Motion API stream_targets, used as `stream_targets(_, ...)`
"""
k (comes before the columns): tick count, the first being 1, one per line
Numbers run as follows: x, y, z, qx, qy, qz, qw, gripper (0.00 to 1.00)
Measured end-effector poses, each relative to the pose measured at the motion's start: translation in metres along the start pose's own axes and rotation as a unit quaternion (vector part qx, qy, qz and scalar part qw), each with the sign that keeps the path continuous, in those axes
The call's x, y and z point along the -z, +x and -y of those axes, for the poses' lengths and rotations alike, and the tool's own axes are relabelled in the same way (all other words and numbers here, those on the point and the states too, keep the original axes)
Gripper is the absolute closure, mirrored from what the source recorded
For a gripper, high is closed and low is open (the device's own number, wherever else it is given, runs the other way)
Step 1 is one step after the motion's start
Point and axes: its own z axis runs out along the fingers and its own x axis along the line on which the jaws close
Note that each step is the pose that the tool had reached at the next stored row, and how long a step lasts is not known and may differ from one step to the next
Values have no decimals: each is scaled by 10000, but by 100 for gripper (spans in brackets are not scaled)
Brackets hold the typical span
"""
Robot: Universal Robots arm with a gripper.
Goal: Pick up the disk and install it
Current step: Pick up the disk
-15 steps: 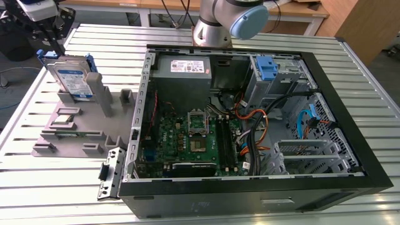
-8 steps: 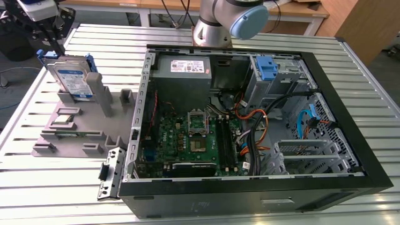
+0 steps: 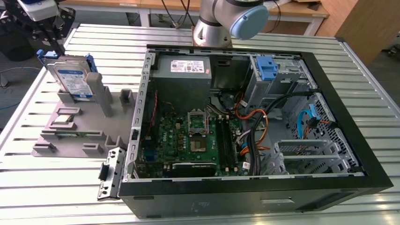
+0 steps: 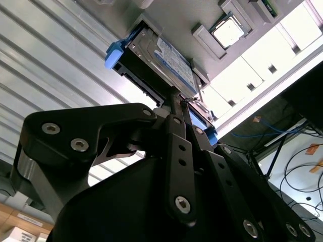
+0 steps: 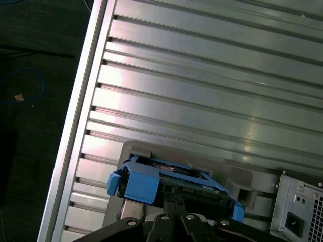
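The disk [image 3: 72, 77] stands on edge in a grey holder [image 3: 69, 126] on the tabletop [image 3: 50, 187], near the edge at the exterior view's left and toward the far corner. An open computer case [image 3: 368, 154] sits just beside the holder. The gripper [image 3: 58, 50] hangs directly over the disk. In both wrist views its fingers [image 4: 174, 131] are drawn close together, their tips [image 5: 174, 197] meeting the disk's [image 4: 174, 60] upper edge midway along the blue bracket [image 5: 144, 182]. I cannot tell whether they actually pinch that edge. The disk is still seated in the holder, label face toward the exterior camera.
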Motion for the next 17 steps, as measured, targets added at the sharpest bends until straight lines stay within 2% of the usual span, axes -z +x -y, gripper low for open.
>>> stream_targets(17,0,0,0,67,-2,-3,10000,89)
